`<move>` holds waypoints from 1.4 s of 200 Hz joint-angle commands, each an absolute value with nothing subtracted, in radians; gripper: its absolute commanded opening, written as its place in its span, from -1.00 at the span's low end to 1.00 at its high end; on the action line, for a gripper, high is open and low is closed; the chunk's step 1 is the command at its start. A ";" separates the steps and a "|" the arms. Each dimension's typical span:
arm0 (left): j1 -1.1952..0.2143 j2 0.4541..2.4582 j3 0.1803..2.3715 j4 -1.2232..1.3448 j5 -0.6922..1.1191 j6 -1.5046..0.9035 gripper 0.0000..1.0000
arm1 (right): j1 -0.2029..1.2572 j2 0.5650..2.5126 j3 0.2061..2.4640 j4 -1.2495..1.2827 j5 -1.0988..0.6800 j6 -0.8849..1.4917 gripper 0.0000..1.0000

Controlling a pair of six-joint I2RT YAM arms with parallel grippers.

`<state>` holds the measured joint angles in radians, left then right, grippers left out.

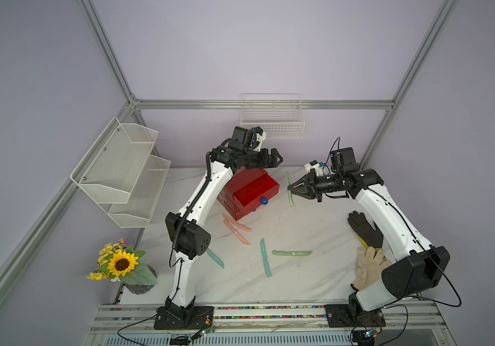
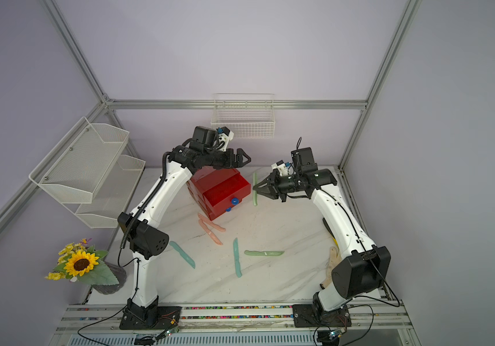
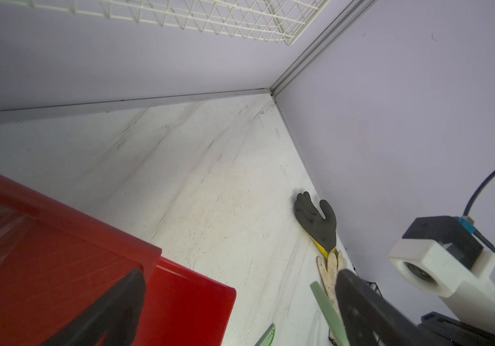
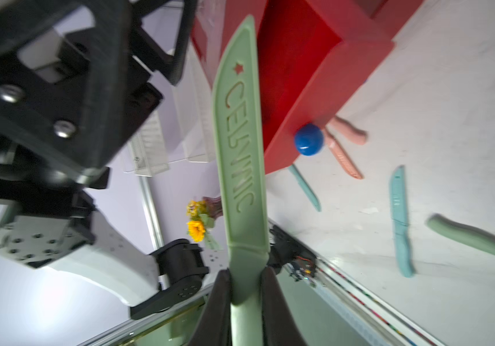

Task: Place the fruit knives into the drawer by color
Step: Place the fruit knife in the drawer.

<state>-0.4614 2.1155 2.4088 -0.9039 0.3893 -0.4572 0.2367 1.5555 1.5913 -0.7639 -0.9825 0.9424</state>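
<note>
Red chest (image 1: 247,176) sits mid-back on bench (image 1: 315,284), top drawer (image 1: 255,191) pulled out, blue knob (image 1: 264,201) on its front, lower drawers flush. Right wrist view looks into the drawer but only part of the red inside shows, so contents can't be told. Wire basket (image 1: 271,119) on back wall, mesh rack (image 1: 120,170) on left wall. Five knives lie loose on the bench outside the chest: salmon knives (image 1: 238,225) in a narrow V just in front of it, teal knife (image 1: 265,258) with long axis front-back, second teal knife (image 2: 182,254) diagonal by left elbow, bench green knife (image 1: 291,253) with long axis left-right. Held green knife (image 1: 291,199) is just right of the open drawer: right gripper (image 1: 289,188), jaws clamped on handle just behind blade, long axis front-back, blade toward back wall. Left gripper (image 1: 278,158), jaws wide apart, nothing between, above chest's back. Top views give the held knife as a thin strip; right wrist view shows flat blade face with raised lettering and star. Left wrist view adds tape glare on lid.
</note>
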 commanded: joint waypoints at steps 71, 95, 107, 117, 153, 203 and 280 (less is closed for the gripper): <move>-0.410 1.993 2.360 -0.903 0.366 -0.406 1.00 | 0.292 1.683 1.494 0.066 -1.188 1.719 -0.87; -0.388 1.984 2.348 -0.904 0.371 -0.407 1.00 | 0.308 1.724 1.512 0.057 -1.179 1.739 -0.87; -0.379 1.980 2.343 -0.902 0.372 -0.407 1.00 | 0.310 1.726 1.482 0.087 -1.172 1.777 -0.87; -0.371 1.979 2.340 -0.902 0.373 -0.407 1.00 | 0.311 1.725 1.452 0.120 -1.164 1.814 -0.87; -0.349 1.981 2.332 -0.900 0.378 -0.411 1.00 | 0.316 1.738 1.441 0.075 -1.160 1.829 -0.87; -0.335 1.985 2.326 -0.889 0.377 -0.417 1.00 | 0.315 1.755 1.434 -0.023 -1.166 1.821 -0.87; -0.315 1.958 2.252 -0.831 0.381 -0.437 1.00 | 0.315 1.835 1.521 -0.095 -1.175 1.849 -0.75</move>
<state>-0.3279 2.0209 2.2730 -0.8837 0.3782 -0.4278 0.3099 1.8015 1.4624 -0.0772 -1.1648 1.8290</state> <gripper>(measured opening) 0.999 0.166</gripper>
